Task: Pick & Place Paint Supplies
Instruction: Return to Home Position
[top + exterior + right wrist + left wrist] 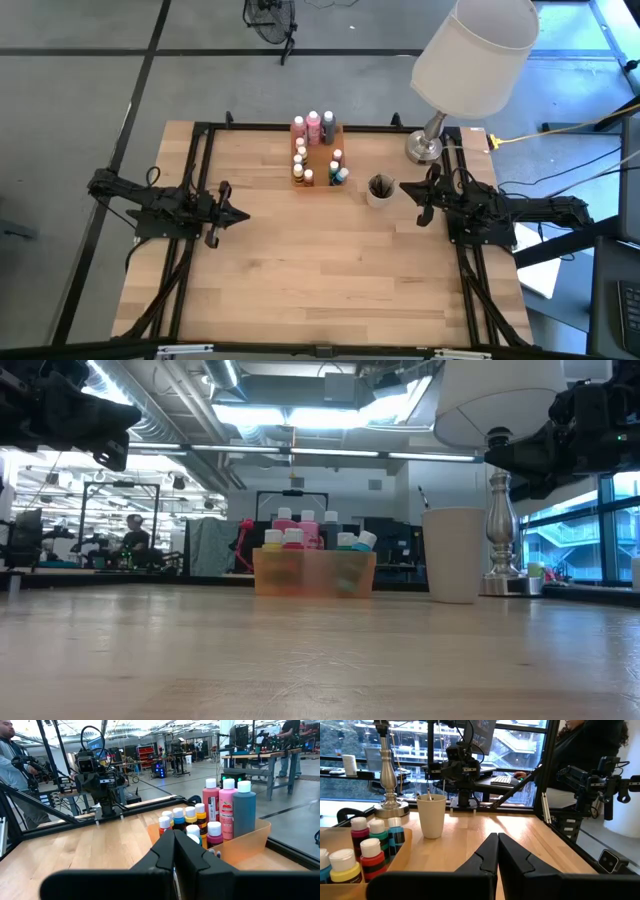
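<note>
Bright ceiling lights (300, 415), daylit windows (517, 750), faint soft shadows

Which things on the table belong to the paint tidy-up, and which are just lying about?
Job: paint bottles in the orange bin; paintbrushes in the cup; left gripper and right gripper, at the sides.
Lying about: table lamp, near the cup.
</note>
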{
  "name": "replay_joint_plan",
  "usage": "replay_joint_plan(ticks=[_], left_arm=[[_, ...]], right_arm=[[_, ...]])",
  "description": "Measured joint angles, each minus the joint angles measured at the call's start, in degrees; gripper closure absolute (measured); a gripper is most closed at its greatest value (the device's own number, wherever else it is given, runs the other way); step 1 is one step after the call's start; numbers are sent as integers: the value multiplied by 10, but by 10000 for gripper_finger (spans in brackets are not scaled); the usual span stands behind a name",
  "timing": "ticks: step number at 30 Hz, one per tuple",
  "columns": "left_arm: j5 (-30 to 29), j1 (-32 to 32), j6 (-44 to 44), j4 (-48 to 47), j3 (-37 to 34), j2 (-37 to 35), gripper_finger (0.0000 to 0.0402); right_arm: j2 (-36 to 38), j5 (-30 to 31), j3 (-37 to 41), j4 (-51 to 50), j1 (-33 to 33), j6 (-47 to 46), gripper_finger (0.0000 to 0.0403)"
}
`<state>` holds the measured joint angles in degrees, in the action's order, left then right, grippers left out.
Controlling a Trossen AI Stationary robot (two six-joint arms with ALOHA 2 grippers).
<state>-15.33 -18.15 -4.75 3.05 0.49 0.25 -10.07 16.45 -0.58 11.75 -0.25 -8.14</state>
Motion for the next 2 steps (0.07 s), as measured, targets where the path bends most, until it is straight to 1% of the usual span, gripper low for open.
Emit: replay_joint_plan(ticks=[2], left_arm=[[0,0,0,0,0,0,400]], right_arm=[[0,0,0,0,0,0,393]])
